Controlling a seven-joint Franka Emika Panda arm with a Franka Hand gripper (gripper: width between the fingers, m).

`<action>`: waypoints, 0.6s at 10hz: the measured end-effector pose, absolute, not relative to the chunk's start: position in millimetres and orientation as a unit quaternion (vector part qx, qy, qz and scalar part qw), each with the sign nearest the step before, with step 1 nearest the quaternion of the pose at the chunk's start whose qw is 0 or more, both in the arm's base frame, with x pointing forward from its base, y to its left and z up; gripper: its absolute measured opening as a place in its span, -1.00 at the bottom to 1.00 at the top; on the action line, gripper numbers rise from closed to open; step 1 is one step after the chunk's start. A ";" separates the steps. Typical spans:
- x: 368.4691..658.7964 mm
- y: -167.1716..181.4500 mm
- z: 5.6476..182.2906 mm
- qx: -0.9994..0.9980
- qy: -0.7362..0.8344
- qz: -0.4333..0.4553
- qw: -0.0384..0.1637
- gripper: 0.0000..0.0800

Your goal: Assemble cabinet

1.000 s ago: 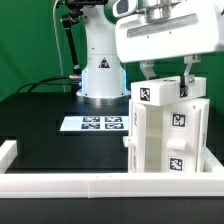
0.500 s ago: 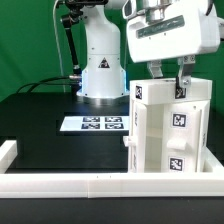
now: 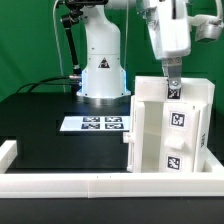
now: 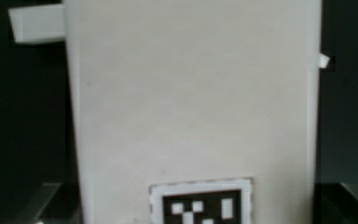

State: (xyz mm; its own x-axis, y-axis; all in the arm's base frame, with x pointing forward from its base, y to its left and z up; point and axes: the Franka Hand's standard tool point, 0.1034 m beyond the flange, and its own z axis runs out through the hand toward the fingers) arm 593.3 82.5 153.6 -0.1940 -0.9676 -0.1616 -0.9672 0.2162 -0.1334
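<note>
One white blocky tagged cabinet (image 3: 168,125) stands at about four o'clock in the exterior view, against the white border rail (image 3: 110,184), with the white two-finger gripper (image 3: 170,78) straddling its top edge, fingers spread, and the marker board (image 3: 90,124) lying flat at nine o'clock from it. Up close in the wrist view, that cabinet's plain white panel (image 4: 190,100) fills the middle two thirds, one black-and-white tag (image 4: 204,203) sitting at six o'clock.

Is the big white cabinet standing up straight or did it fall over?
Standing up. In the exterior view the cabinet rises tall from the black table, its sides vertical, its tags facing the camera squarely.
</note>
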 end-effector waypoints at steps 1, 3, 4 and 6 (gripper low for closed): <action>593.6 82.4 153.7 -0.601 0.792 0.005 0.109 0.40; 595.6 84.0 154.4 -0.526 0.842 0.011 0.120 0.40; 596.3 85.1 154.9 -0.515 0.848 0.013 0.124 0.40; 597.1 86.5 155.5 -0.498 0.857 0.021 0.131 0.40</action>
